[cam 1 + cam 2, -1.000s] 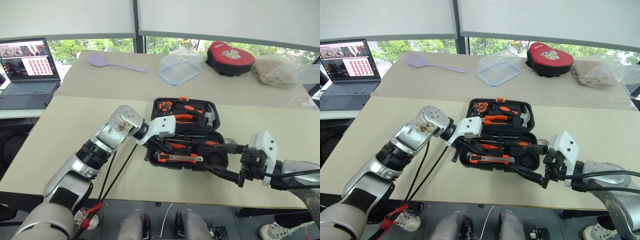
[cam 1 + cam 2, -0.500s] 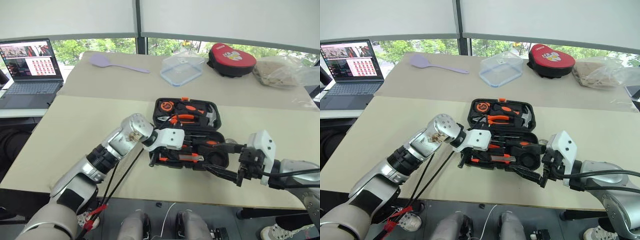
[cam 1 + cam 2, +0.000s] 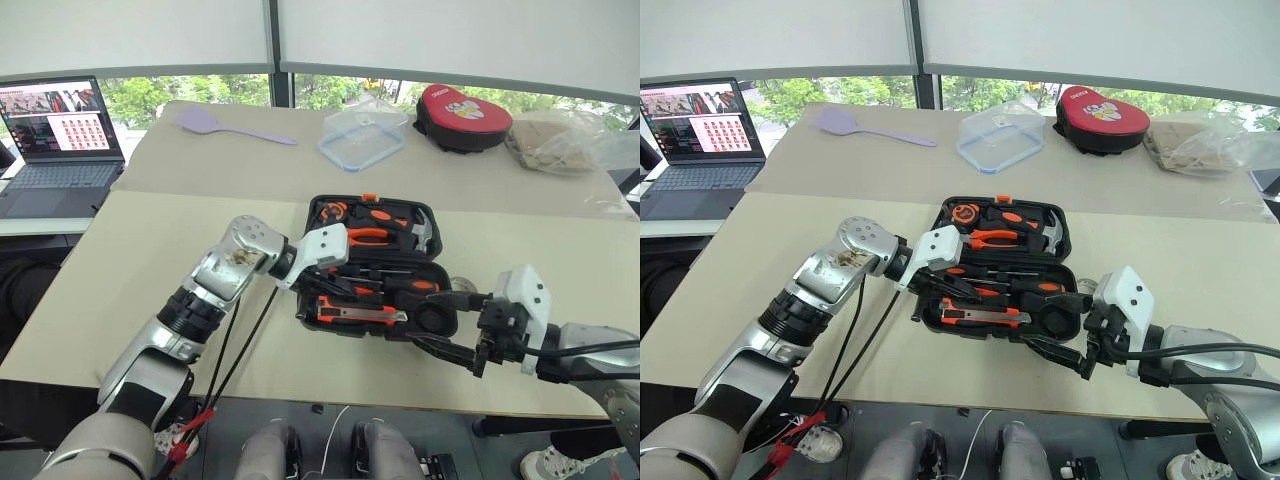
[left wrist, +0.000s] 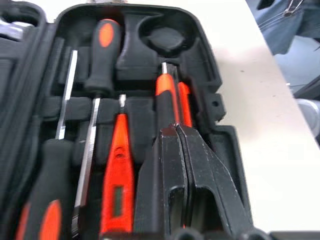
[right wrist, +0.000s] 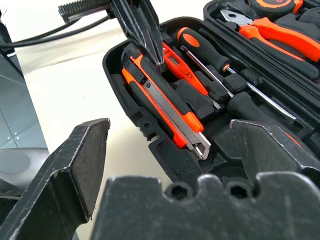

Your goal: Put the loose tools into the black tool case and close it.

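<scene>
Lies open near the tabletop's front edge, black tool case [image 3: 375,270], rigid and light, its loose lid best lifted at the far rim by the orange latch [image 3: 367,198]; left gripper [image 5: 150,47] pressed together over the utility knife [image 5: 165,107], right gripper [image 3: 447,320] spread wide.

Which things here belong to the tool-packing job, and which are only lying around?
Job: black tool case, utility knife, screwdrivers, left gripper.
Lying about: lilac spatula, clear plastic box, red-and-black pouch, laptop.
</scene>
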`<state>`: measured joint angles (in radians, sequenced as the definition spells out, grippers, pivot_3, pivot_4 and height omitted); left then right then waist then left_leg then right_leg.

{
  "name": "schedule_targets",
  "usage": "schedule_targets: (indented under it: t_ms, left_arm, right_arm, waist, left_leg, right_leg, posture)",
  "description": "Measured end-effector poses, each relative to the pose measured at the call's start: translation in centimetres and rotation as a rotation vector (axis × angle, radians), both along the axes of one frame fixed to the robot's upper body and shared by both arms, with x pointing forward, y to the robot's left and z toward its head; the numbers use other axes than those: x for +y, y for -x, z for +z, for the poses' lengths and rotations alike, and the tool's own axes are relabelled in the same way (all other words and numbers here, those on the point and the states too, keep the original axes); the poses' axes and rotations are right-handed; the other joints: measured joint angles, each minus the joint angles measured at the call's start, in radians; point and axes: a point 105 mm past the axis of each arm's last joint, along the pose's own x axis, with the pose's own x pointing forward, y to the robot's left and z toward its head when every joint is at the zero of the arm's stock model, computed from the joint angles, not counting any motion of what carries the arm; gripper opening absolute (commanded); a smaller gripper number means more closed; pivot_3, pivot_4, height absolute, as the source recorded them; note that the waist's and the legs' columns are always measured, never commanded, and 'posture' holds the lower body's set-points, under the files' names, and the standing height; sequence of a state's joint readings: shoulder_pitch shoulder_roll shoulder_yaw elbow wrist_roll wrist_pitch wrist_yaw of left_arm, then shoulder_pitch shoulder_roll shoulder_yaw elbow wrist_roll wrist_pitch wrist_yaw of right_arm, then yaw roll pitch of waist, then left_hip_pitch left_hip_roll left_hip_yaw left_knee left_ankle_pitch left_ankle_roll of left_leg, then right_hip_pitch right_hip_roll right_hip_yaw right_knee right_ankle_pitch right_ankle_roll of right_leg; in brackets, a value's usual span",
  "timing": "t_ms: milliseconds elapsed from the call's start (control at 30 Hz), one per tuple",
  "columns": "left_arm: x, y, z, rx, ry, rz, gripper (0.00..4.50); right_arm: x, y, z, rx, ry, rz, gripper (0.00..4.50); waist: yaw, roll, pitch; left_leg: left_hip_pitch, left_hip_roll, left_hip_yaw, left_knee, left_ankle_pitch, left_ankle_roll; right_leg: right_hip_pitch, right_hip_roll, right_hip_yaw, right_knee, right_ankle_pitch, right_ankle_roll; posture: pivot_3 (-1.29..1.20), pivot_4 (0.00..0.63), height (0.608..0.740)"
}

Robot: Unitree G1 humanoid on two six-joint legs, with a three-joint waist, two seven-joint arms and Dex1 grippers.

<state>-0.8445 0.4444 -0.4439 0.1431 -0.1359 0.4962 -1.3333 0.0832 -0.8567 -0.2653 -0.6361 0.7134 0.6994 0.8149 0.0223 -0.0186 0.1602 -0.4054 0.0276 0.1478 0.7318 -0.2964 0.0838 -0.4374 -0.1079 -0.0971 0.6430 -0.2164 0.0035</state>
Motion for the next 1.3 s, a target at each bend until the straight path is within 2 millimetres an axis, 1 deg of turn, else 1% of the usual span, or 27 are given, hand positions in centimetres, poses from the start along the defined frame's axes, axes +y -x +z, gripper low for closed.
schedule_targets:
  t_ms: [167,300,433,533,600,667,900,1000,1033,1067,1100,1133,1167,1200,1233,1267,1300]
  left_arm:
    - [-0.2,0.4,-1.8,-0.011,-0.04,-0.023,0.07]
    - [-1.0,0.4,-2.4,-0.065,-0.045,-0.051,0.07]
    - [-1.4,0.2,-2.8,-0.11,-0.046,-0.071,0.07]
    - [-1.6,0.0,-3.2,-0.106,-0.036,-0.066,0.07]
    - [-1.4,-0.6,-3.6,-0.092,-0.034,-0.026,0.07]
    - [-1.2,-0.8,-3.6,-0.088,-0.026,-0.01,0.07]
    - [-1.2,-0.9,-3.8,-0.093,-0.012,-0.001,0.07]
    - [-1.0,-0.8,-3.6,-0.081,0.014,0.014,0.07]
    - [-0.8,-0.7,-3.5,-0.057,0.036,0.027,0.3]
    - [-0.1,-0.5,-3.2,-0.013,0.07,0.049,0.56]
    - [0.4,-0.3,-2.4,0.027,0.125,0.064,0.74]
    - [0.8,0.0,-1.0,0.046,0.187,0.067,1.13]
    - [1.7,0.3,0.7,0.065,0.245,0.074,1.51]
    - [2.9,0.5,2.6,0.063,0.294,0.084,1.86]
    - [4.0,0.7,4.1,0.051,0.326,0.096,2.15]
    - [5.1,1.0,5.6,0.048,0.354,0.107,2.64]
    - [5.9,1.4,6.6,0.055,0.369,0.107,2.95]
  right_arm:
    - [-0.1,-0.3,0.2,-0.007,-0.002,-0.003,4.5]
    - [-0.2,-0.4,0.1,-0.002,-0.003,-0.012,4.5]
    - [-0.2,-0.3,0.0,0.002,-0.005,-0.018,4.5]
    - [-0.3,-0.2,-0.3,0.015,-0.008,-0.02,4.5]
    - [-0.3,-0.1,-0.3,0.018,-0.008,-0.021,4.5]
    - [-0.3,0.0,-0.4,0.022,-0.008,-0.021,4.5]
    - [-0.3,-0.1,-0.4,0.02,-0.009,-0.02,4.5]
    - [-0.3,-0.1,-0.3,0.018,-0.008,-0.02,4.5]
    - [-0.3,-0.1,-0.4,0.018,-0.007,-0.02,4.5]
    - [-0.4,-0.1,-0.4,0.021,-0.005,-0.025,4.5]
    - [-0.7,-0.1,-0.4,0.019,-0.003,-0.039,4.5]
    - [-1.3,0.0,-0.4,0.018,0.0,-0.063,4.5]
    - [-2.1,0.0,-0.3,0.018,0.008,-0.095,4.5]
    - [-3.1,0.1,-0.2,0.019,0.023,-0.132,4.5]
    - [-4.0,0.1,-0.2,0.021,0.037,-0.164,4.5]
    - [-5.1,0.3,-0.3,0.033,0.054,-0.192,4.5]
    - [-5.9,0.5,-0.4,0.049,0.074,-0.21,4.5]
  waist:
    - [0.001,0.0,0.0]
    - [0.009,0.0,0.0]
    - [0.018,0.0,0.0]
    - [0.019,0.001,-0.001]
    - [0.017,0.001,-0.001]
    - [0.015,0.001,-0.002]
    - [0.014,0.002,-0.002]
    - [0.014,0.002,-0.002]
    - [0.013,0.002,-0.002]
    - [0.006,0.002,-0.002]
    - [0.003,0.002,-0.002]
    - [0.001,0.002,-0.002]
    - [-0.001,0.002,-0.002]
    - [-0.002,0.002,-0.002]
    - [-0.003,0.002,-0.002]
    - [-0.003,0.002,-0.002]
    - [-0.003,0.003,-0.002]
  left_leg:
    - [0.0,0.0,0.0,0.0,0.0,0.0]
    - [0.003,0.0,0.0,0.0,-0.001,0.001]
    - [0.009,0.0,-0.001,0.0,-0.003,0.005]
    - [0.01,0.0,-0.003,0.0,-0.005,0.008]
    - [0.01,0.0,-0.003,0.0,-0.006,0.011]
    - [0.01,0.001,-0.003,0.0,-0.004,0.006]
    - [0.01,0.001,-0.003,0.0,-0.004,0.006]
    - [0.009,0.001,-0.003,0.0,-0.004,0.006]
    - [0.008,0.001,-0.003,0.0,-0.004,0.006]
    - [0.005,0.002,-0.003,0.0,-0.003,0.005]
    - [0.003,0.002,-0.003,0.0,-0.003,0.004]
    - [-0.001,0.002,-0.003,0.0,-0.002,0.004]
    - [-0.003,0.002,-0.003,0.0,-0.002,0.003]
    - [-0.003,0.001,-0.003,0.0,-0.001,0.002]
    - [-0.001,0.001,-0.002,0.0,-0.001,0.002]
    - [0.0,0.0,-0.002,0.0,-0.001,0.002]
    - [0.001,0.0,-0.002,-0.001,-0.001,0.002]
  right_leg:
    - [0.0,0.0,0.0,0.0,0.0,0.0]
    - [0.003,-0.001,0.0,-0.001,0.0,0.0]
    - [0.012,-0.004,-0.001,-0.004,0.0,0.001]
    - [0.014,-0.005,-0.001,-0.006,0.001,0.002]
    - [0.014,-0.005,-0.001,-0.007,0.003,0.002]
    - [0.014,-0.004,-0.001,-0.007,0.003,0.002]
    - [0.014,-0.004,-0.001,-0.009,0.003,0.002]
    - [0.014,-0.004,0.0,-0.009,0.003,0.002]
    - [0.012,-0.004,0.0,-0.009,0.003,0.002]
    - [0.01,-0.004,0.0,-0.009,0.003,0.001]
    - [0.008,-0.003,0.0,-0.009,0.003,0.001]
    - [0.004,-0.003,0.0,-0.008,0.003,0.001]
    - [0.002,-0.003,0.0,-0.007,0.003,0.001]
    - [0.001,-0.003,-0.001,-0.004,0.003,0.002]
    - [0.002,-0.003,-0.001,-0.003,0.002,0.003]
    - [0.003,-0.003,-0.001,-0.003,0.001,0.004]
    - [0.003,-0.003,-0.002,-0.003,0.001,0.004]
  posture:
    - [0.0,0.15,0.731]
    - [0.0,0.15,0.731]
    - [0.0,0.15,0.731]
    - [0.0,0.15,0.731]
    - [0.0,0.15,0.731]
    - [0.0,0.15,0.731]
    - [0.0,0.15,0.731]
    - [0.0,0.15,0.731]
    - [0.0,0.15,0.731]
    - [0.0,0.15,0.731]
    - [0.0,0.15,0.731]
    - [0.0,0.15,0.731]
    - [0.0,0.15,0.731]
    - [0.0,0.15,0.731]
    - [0.0,0.15,0.731]
    - [0.0,0.15,0.731]
    - [0.0,0.15,0.731]
